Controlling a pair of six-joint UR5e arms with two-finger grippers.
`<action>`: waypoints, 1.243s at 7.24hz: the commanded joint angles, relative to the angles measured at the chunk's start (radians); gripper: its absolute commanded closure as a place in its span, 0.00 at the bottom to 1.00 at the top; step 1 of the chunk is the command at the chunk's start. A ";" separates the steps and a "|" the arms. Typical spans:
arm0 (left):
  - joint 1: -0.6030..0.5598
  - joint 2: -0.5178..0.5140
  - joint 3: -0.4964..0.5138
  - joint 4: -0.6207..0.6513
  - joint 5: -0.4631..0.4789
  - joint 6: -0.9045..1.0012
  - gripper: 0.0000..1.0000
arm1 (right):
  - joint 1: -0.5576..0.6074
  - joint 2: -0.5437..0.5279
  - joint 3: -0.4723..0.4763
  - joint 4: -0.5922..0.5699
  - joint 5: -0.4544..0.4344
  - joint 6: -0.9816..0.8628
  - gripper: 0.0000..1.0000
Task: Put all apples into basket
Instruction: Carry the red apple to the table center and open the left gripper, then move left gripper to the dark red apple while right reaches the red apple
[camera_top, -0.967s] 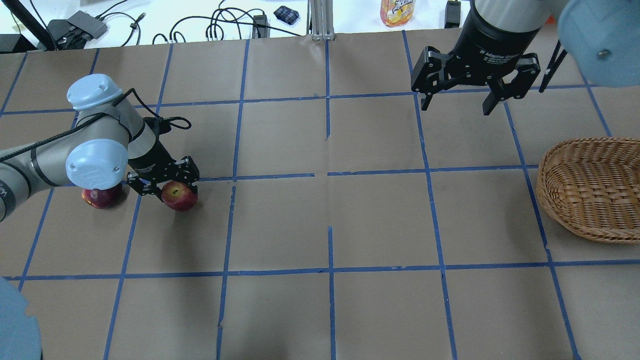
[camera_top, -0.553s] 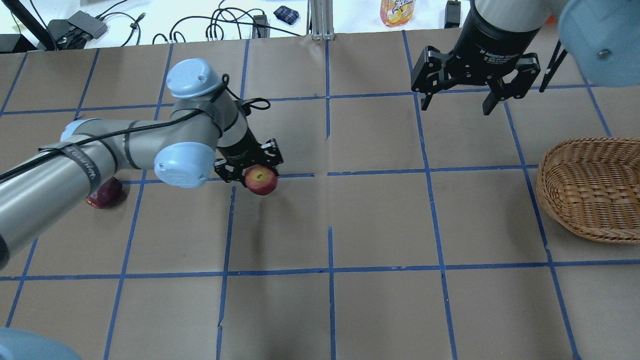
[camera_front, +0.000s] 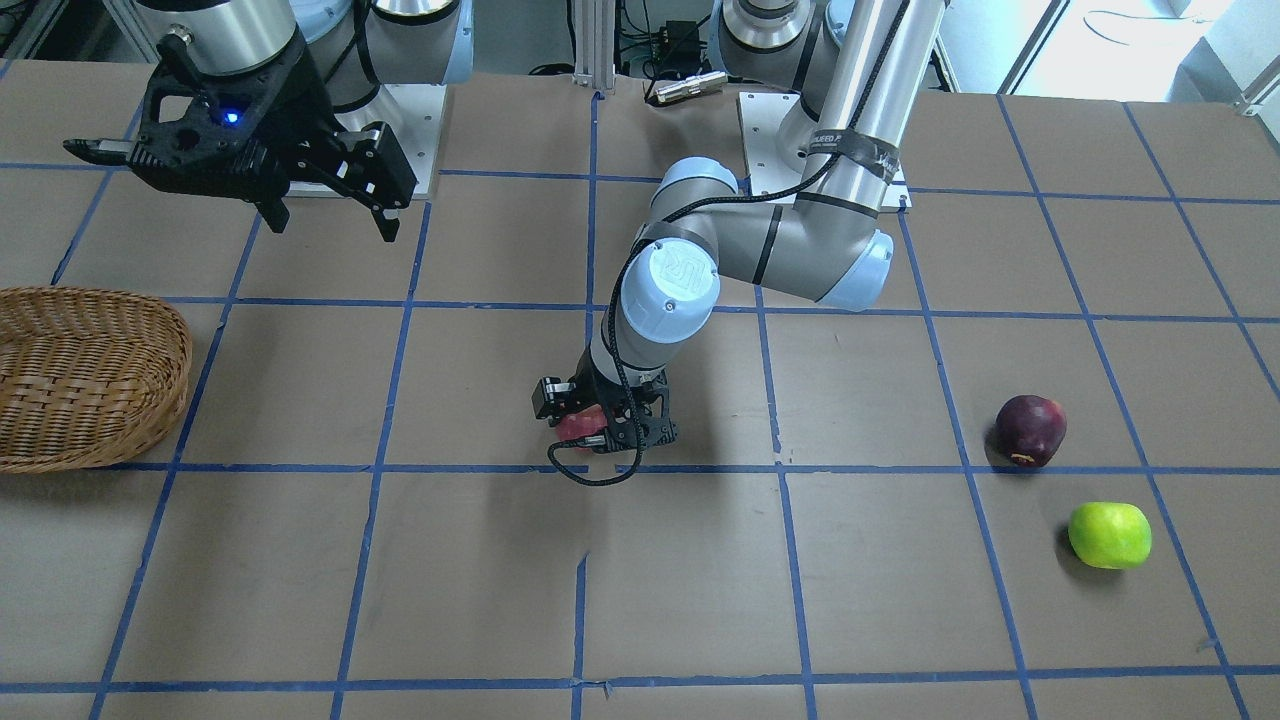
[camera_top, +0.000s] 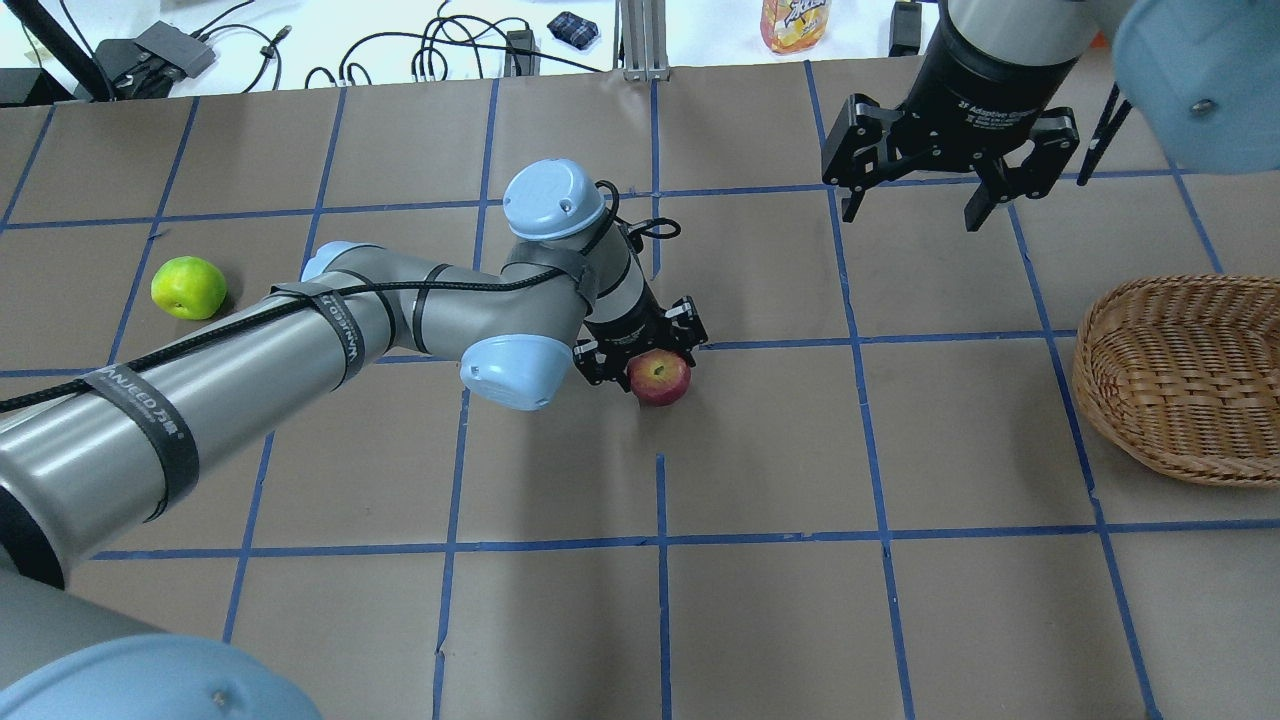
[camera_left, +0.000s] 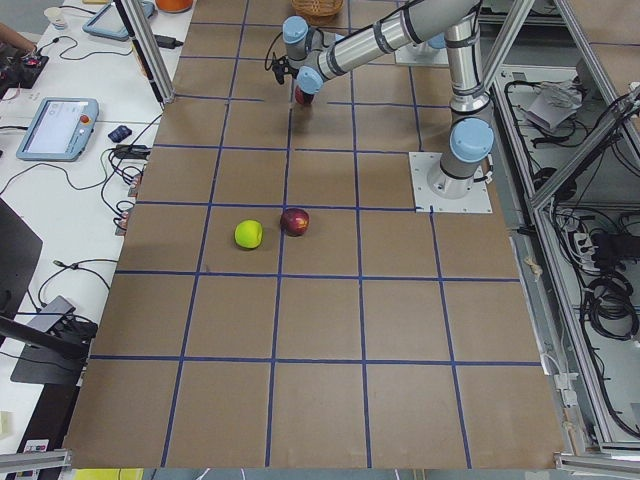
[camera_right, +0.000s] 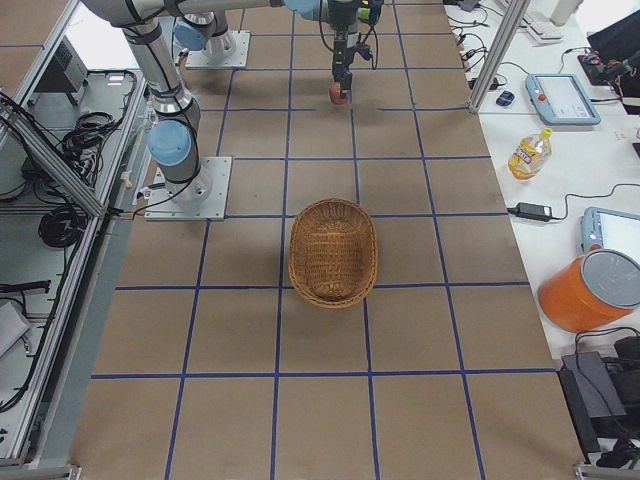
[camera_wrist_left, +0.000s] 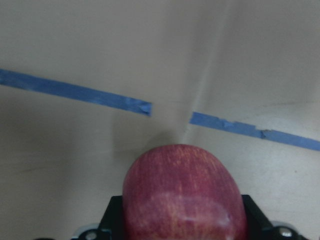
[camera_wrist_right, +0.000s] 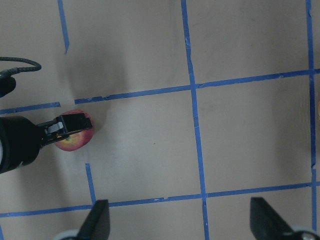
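Left fingers: I am clenching my left gripper (camera_top: 648, 358) on the red apple (camera_top: 659, 377), with one black finger pressing on each side of it.
Left wrist view: the red apple (camera_wrist_left: 185, 195) is filling the bottom middle of the picture, sitting between the dark finger pads.
Red apple, place: it is hanging low over the table (camera_top: 780, 450), near the middle, just beside a blue tape line (camera_top: 780, 342). I cannot tell whether it is touching the paper.
Left arm: my left arm (camera_top: 400, 310) is reaching in from my left side and stretching across towards the centre.
Right fingers: I am holding my right gripper (camera_top: 912, 212) spread wide, with nothing between the fingers. It is hovering well above the far right part of the table and pointing down.
Right wrist view: two fingertips (camera_wrist_right: 97, 222) are showing far apart at the bottom edge. The red apple (camera_wrist_right: 75, 137) and the tip of the left gripper (camera_wrist_right: 64, 129) are showing at the left.
Basket: the basket (camera_top: 1180, 380) is sitting on the table at my right edge, well apart from all three apples.
Maroon apple: the maroon apple (camera_front: 1031, 430) is lying on the table on my left side, just beside a tape line. In the overhead view my left arm is hiding it.
Green apple: the green apple (camera_top: 188, 287) is lying near the maroon apple without touching it, a little farther out from my base.
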 joint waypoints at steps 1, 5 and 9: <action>0.018 0.032 0.024 0.000 -0.004 0.081 0.00 | 0.000 0.004 0.007 -0.003 -0.001 0.002 0.00; 0.351 0.205 0.106 -0.342 0.129 0.529 0.00 | 0.145 0.215 0.051 -0.278 -0.018 0.113 0.00; 0.809 0.183 0.083 -0.408 0.245 1.120 0.00 | 0.327 0.441 0.077 -0.503 -0.093 0.249 0.00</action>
